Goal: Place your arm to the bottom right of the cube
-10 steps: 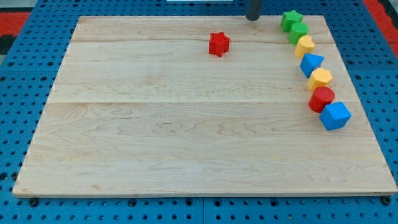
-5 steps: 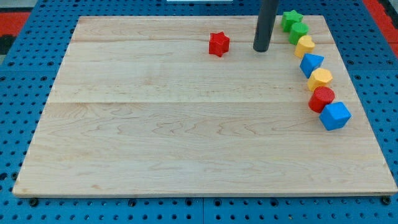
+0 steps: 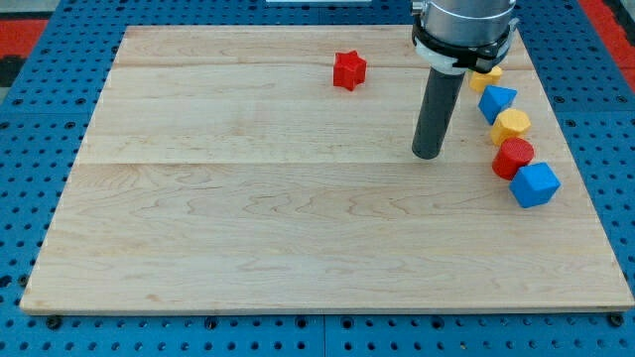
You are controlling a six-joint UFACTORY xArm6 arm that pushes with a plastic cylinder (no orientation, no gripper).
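Note:
The blue cube (image 3: 536,184) lies at the lower end of a curved row of blocks along the board's right side. My tip (image 3: 427,154) rests on the wooden board (image 3: 248,218), to the left of and a little above the cube, about level with the red round block (image 3: 513,157). The rod rises from the tip to the arm's grey body at the view's top. The arm's body hides the two green blocks at the top of the row.
Above the cube in the row are a yellow block (image 3: 512,125), a blue block (image 3: 496,100) and a partly hidden yellow block (image 3: 487,72). A red star (image 3: 349,69) lies alone at the upper middle. Blue pegboard surrounds the board.
My tip has moved down the view from the board's top edge to about level with the red round block, and the arm's body has come into view, covering the green blocks. No block has moved.

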